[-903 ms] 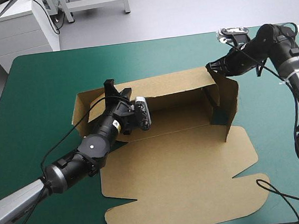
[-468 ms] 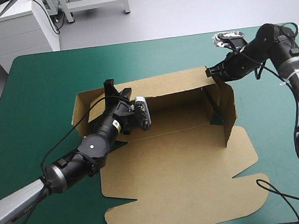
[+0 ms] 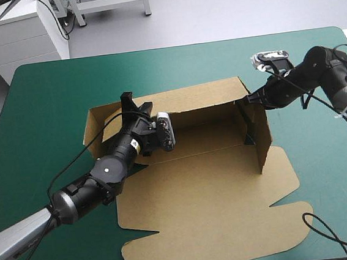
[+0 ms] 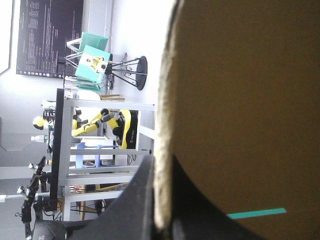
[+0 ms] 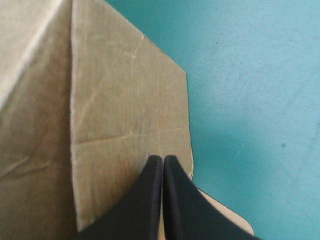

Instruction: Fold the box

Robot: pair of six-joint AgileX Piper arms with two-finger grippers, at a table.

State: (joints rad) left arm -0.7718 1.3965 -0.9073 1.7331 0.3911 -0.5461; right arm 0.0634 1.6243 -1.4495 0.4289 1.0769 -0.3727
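Teal-green cover [image 3: 47,99] fills the high view, the brown box [image 3: 212,212] at its middle; its lid lies flat toward the near edge, its back and right end wall [image 3: 262,140] raised; that wall stands squarer than just before, the right gripper [image 3: 249,100] lower against it. Left wrist view: the left gripper [image 4: 162,210] pinches the board's edge. Right wrist view: black fingers [image 5: 150,200] meet in a point, holding nothing, tip on the wall.

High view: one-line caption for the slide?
Box half-folded: left gripper shut on the back wall, right gripper shut, tip against the raised right wall, front panel flat.
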